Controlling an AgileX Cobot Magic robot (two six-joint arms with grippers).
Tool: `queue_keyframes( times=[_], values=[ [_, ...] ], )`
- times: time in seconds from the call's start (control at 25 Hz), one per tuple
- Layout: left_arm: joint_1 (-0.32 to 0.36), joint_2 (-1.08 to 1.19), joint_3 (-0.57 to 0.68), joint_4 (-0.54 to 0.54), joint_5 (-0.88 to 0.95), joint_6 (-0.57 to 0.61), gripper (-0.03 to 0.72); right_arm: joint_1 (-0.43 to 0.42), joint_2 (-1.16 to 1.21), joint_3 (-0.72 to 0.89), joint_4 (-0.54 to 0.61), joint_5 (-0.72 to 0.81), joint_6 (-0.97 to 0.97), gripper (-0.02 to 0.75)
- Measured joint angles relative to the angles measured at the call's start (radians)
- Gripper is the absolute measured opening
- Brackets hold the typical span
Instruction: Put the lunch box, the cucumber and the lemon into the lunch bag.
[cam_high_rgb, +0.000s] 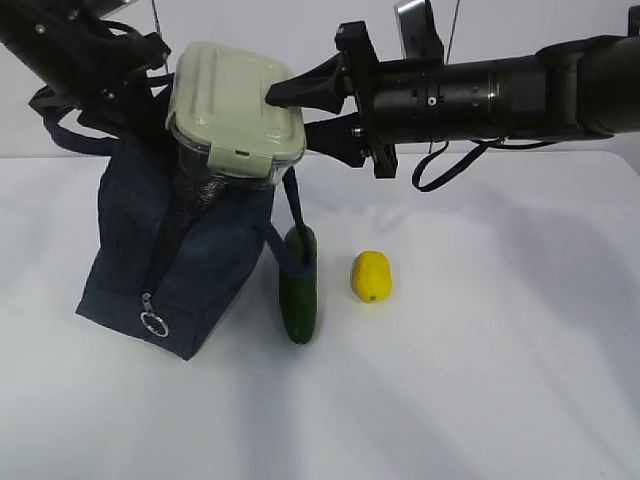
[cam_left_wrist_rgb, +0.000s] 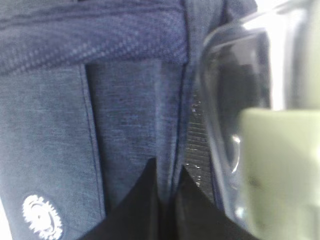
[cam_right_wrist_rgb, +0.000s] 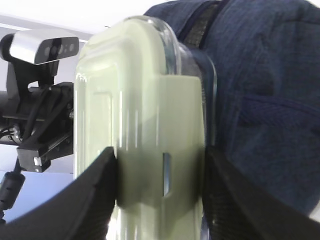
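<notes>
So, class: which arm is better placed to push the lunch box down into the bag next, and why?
The right. Its gripper already clamps the lunch box, tilted half into the lunch bag. The left gripper is shut on the bag's fabric, holding it.

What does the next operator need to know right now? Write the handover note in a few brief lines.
Left gripper: shut, pinching the lunch bag fabric at its top opening.
Right gripper: clamped on the lunch box, which sits tilted in the mouth of the bag, only partly in.
Cucumber: on the table beside the bag, with a bag handle draped over its far end.
Lemon: on the table, right of the cucumber.
Done: nothing fully packed.
Left: seat the lunch box, then add the cucumber and lemon.
</notes>
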Motion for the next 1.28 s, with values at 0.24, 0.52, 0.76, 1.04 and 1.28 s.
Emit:
queue_keyframes(
  times=[0.24,0.52,0.76,1.04,1.28],
  values=[
    [0.0,0.0,0.0,-0.02,0.0,-0.002,-0.004,0.0,0.0,0.0,-0.035,-0.025,0.004,0.368],
    [0.0,0.0,0.0,-0.039,-0.002,-0.002,-0.004,0.0,0.0,0.0,-0.189,-0.097,0.006,0.368],
    [0.002,-0.005,0.0,-0.088,-0.002,0.002,-0.004,0.0,0.0,0.0,-0.231,-0.148,0.006,0.368],
    [0.002,-0.005,0.0,-0.181,-0.002,0.03,-0.004,0.002,0.019,0.0,-0.232,-0.161,0.006,0.368],
    [0.004,-0.005,0.0,-0.274,-0.002,0.062,-0.004,0.05,0.021,0.0,-0.155,-0.174,-0.019,0.368]
  ],
)
